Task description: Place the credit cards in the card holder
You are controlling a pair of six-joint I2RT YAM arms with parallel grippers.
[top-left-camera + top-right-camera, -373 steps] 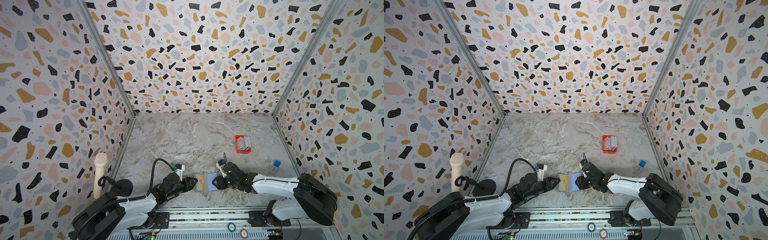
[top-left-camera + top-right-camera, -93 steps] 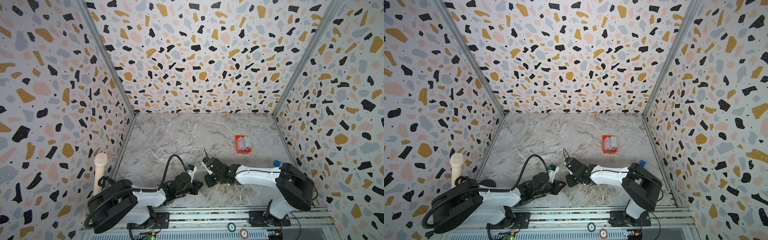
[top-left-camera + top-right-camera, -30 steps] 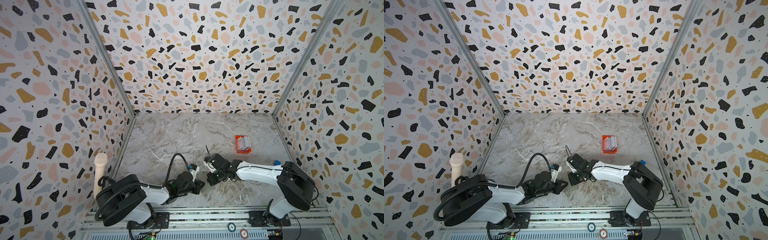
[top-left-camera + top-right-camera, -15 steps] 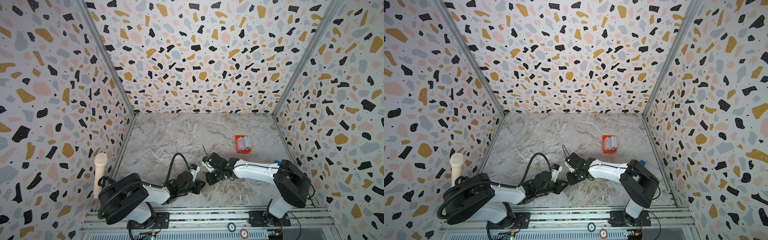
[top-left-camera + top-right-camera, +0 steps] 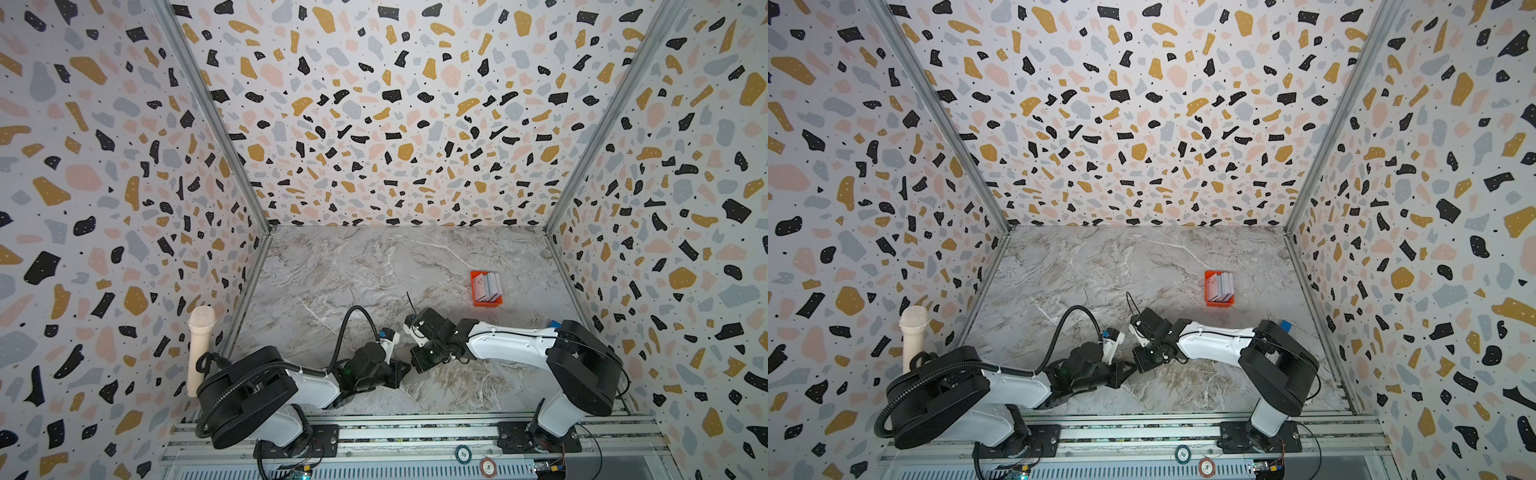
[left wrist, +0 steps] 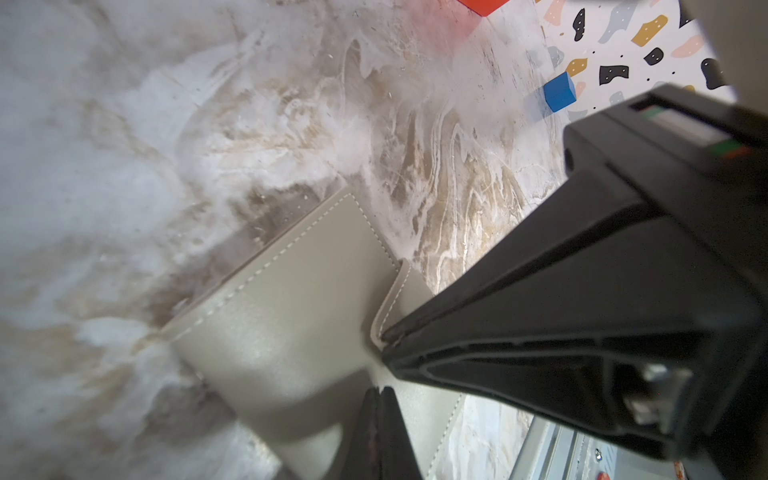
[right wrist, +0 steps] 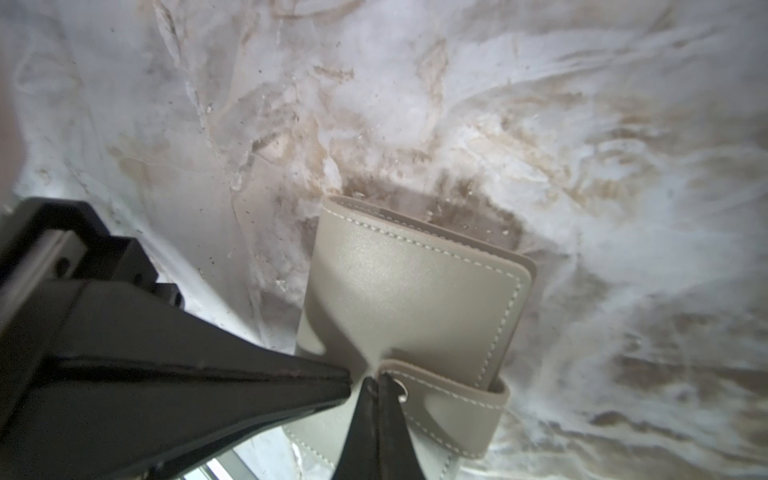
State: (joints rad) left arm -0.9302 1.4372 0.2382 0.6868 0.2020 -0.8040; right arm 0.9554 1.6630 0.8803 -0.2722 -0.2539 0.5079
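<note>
Finds the card holder (image 6: 291,311) folded shut, flat on the marble worktop (image 5: 374,270) near the front rail, between the two arms; meets it with both tools from opposite sides; presses the left tool (image 6: 378,392) down on the grey cover, tips together and empty; sets the right tool (image 7: 377,380) – likewise pinched together – against the end of the snap tab (image 7: 449,411), wrapped round the holder's edge; cannot tell of any tab edge caught between those tips; shows the credit cards (image 5: 487,286) stacked in the orange tray (image 5: 486,303), well apart toward the back right.
</note>
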